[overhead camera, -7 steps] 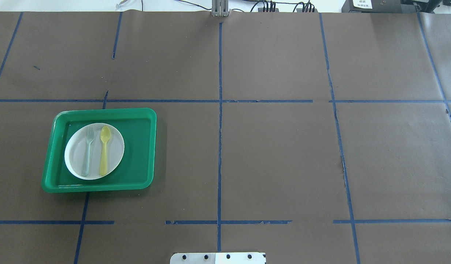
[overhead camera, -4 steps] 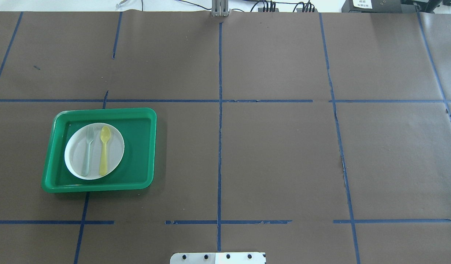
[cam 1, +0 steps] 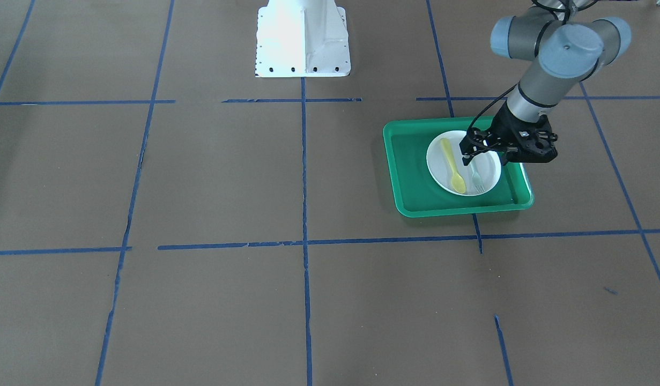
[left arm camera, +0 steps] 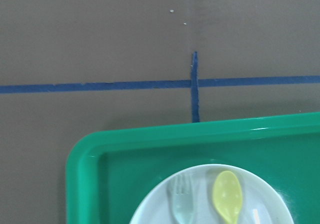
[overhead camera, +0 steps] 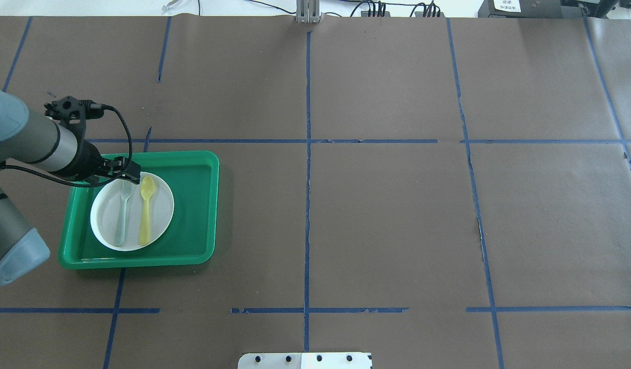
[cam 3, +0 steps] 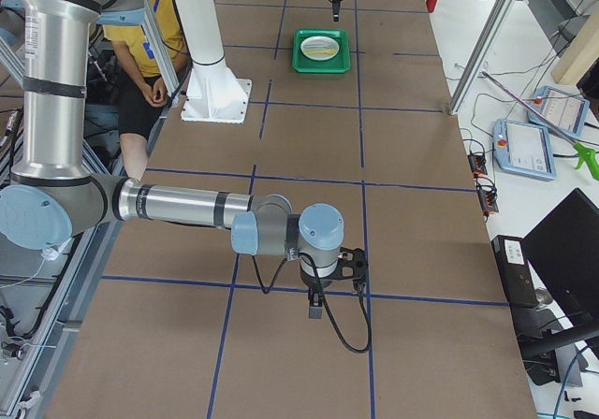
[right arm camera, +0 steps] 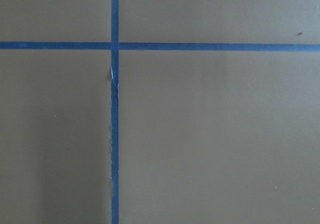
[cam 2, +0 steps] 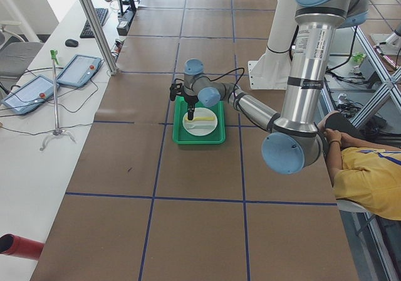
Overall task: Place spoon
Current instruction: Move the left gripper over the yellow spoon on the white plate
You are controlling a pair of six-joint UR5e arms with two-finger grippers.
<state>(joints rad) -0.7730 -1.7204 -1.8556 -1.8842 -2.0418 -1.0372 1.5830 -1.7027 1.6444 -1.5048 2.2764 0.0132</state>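
Spoon lies flat on the white plate, just beside the fork and parallel to it; plate sits in green tray; left gripper hovers above the plate's rim at the tines-and-bowl end, jaws look apart, nothing held; right gripper well apart from the plate, can't tell its grip state; step reads as reach toward the spoon; next move likely needs centring over the handle, descending, pinching it without catching the fork.

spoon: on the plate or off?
On the plate. The spoon lies flat on it beside the fork, inside the green tray; nothing grips it.
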